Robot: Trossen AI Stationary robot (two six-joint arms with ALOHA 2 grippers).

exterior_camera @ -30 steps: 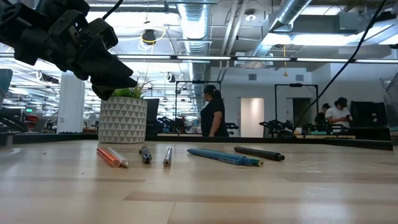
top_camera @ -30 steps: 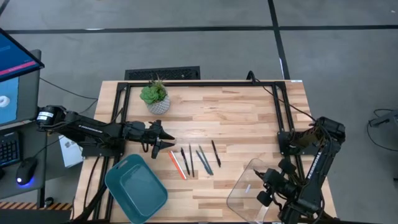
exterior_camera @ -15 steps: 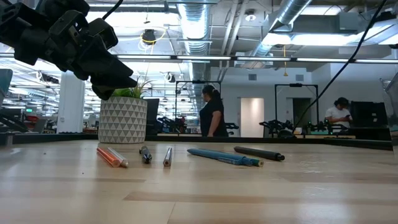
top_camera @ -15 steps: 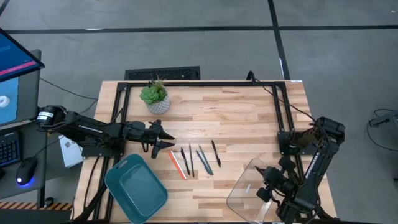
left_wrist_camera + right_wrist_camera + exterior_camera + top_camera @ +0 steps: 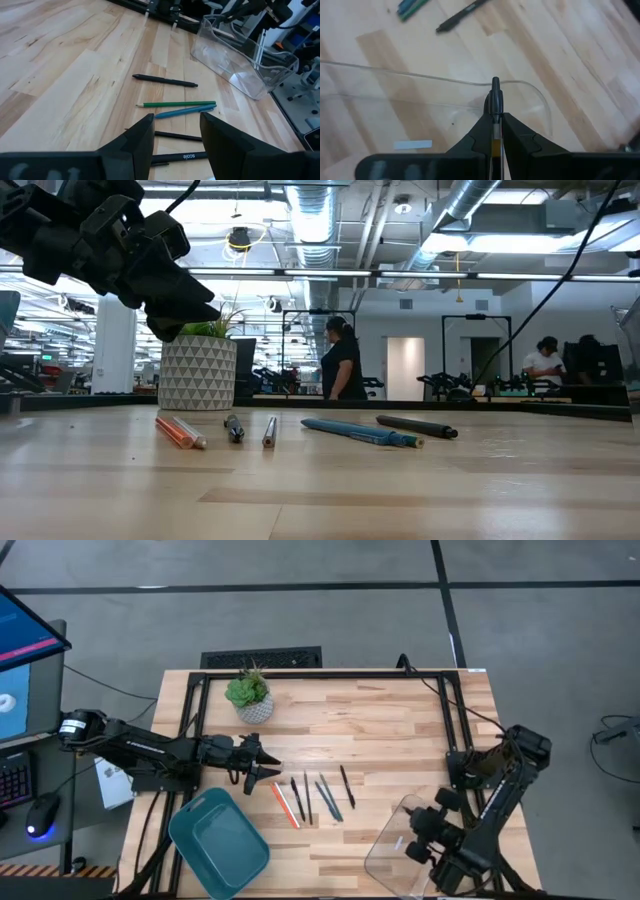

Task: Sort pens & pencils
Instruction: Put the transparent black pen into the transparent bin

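From my station I judge the sorting has hardly begun: all the pens (image 5: 347,785) and pencils (image 5: 285,805) I can count but one lie loose in a short row on the worktop (image 5: 380,725), in the lower middle of the high view, and no one is in a container. In the left wrist view I see a black pen (image 5: 165,80) at the far side, then a green pencil (image 5: 177,104) and a teal pen (image 5: 184,110) just beside each other, and two more black pens closer to me. The orange-red pencil (image 5: 173,431) lies at the left end of the row in the low view. My left gripper (image 5: 262,766) hangs above the left end of the row with its fingers apart and nothing between them. My right gripper (image 5: 495,95) is moving at lower right, fingers closed on a pen, over the clear tray (image 5: 400,840). The teal bin (image 5: 218,843) sits at lower left, and it looks empty. A potted plant (image 5: 248,695) stands at upper left, away from the row, so I think nothing blocks the reach.
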